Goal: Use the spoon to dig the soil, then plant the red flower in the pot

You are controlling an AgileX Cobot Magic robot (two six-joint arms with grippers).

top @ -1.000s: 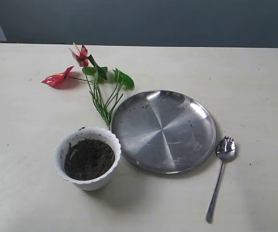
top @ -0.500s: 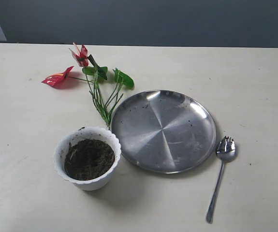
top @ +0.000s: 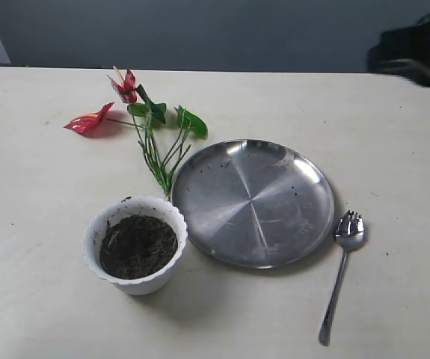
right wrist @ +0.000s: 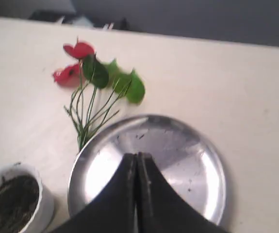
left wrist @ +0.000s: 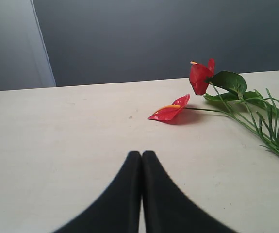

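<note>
The white pot (top: 93, 247) stands near the table's front left, filled with dark soil (top: 137, 245). Behind it the red flower (top: 127, 87) lies flat, its stems pointing toward the pot. The spoon (top: 341, 271) lies to the right of the steel plate, bowl away from the front edge. My left gripper (left wrist: 141, 154) is shut and empty over bare table, short of the red flower (left wrist: 199, 77). My right gripper (right wrist: 137, 156) is shut and empty above the plate, with the pot (right wrist: 46, 209), the soil (right wrist: 13, 196) and the flower (right wrist: 79, 49) in its view. The spoon is outside both wrist views.
A large round steel plate (top: 252, 202) with specks of dirt lies between pot and spoon, also seen as the plate (right wrist: 188, 145) under my right gripper. The right arm (top: 416, 45) shows as a dark blurred shape at the far right back corner.
The right arm has come into the exterior view at the top right. Pot, flower, plate and spoon have not moved.
</note>
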